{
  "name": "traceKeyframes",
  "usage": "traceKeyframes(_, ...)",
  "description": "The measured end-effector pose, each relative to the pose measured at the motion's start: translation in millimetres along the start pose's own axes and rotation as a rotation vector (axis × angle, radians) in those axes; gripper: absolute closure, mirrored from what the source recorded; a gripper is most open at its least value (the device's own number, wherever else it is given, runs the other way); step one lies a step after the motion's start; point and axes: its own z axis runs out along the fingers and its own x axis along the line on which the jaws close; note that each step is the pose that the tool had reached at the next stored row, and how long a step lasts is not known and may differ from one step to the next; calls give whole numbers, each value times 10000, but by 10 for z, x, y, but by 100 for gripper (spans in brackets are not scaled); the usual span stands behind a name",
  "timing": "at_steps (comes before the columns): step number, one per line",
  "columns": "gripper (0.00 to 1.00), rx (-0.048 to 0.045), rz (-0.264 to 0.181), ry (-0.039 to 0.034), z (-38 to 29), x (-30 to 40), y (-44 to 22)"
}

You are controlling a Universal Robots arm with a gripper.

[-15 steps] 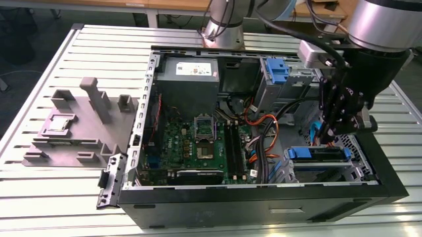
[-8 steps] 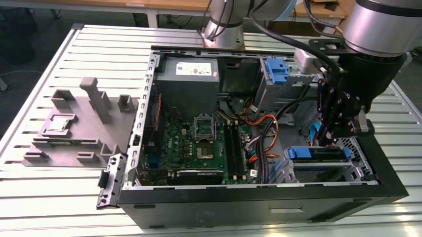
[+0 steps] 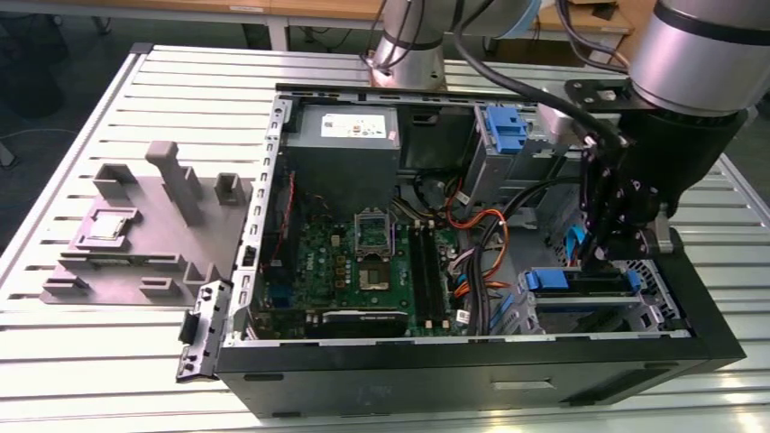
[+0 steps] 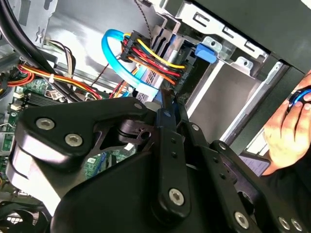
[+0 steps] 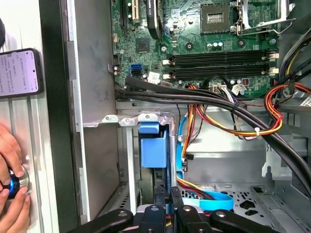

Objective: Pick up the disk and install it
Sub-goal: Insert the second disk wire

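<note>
Claw (image 3: 601,257): black linkage type, lowered into the drive-bay corner of the open computer case (image 3: 481,379), at the exterior view's right. In the first wrist view the fingertips (image 5: 162,204) stand close together, pinched on a thin blue edge; the second wrist view shows the same narrow grip on a blue strip (image 4: 164,116).

Disk (image 5: 153,150): seated upright in the metal bay directly before the claw, its blue plastic rail end facing the camera in the first wrist view. Whether it is fully home cannot be told. In the exterior view a blue tab (image 3: 547,280) shows at the bay just beside the claw.

Cabling: a light-blue flat cable (image 4: 114,53) loops beside the bay; a red, yellow and black wire bundle (image 4: 153,56) runs to a connector near it; orange wires (image 5: 252,126) cross above the bay.

Motherboard (image 3: 361,262): green, lying in the case floor, well apart from the claw.

Power supply (image 3: 349,131): grey box with white sticker, at the case's far end.

Grey moulded fixture (image 3: 144,234): on the slatted desk (image 3: 96,361), beside the case at the exterior view's left.

Person's hand (image 5: 12,194): outside the case wall, on a small round blue-ringed object; a phone (image 5: 19,73) lies near it.
</note>
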Motion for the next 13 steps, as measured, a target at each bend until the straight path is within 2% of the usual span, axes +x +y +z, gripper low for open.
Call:
traceKeyframes(7,84,83,31,-292,15,91,11)
traceKeyframes(10,84,172,18,-368,15,95,18)
traceKeyframes(13,84,205,22,-441,26,106,30)
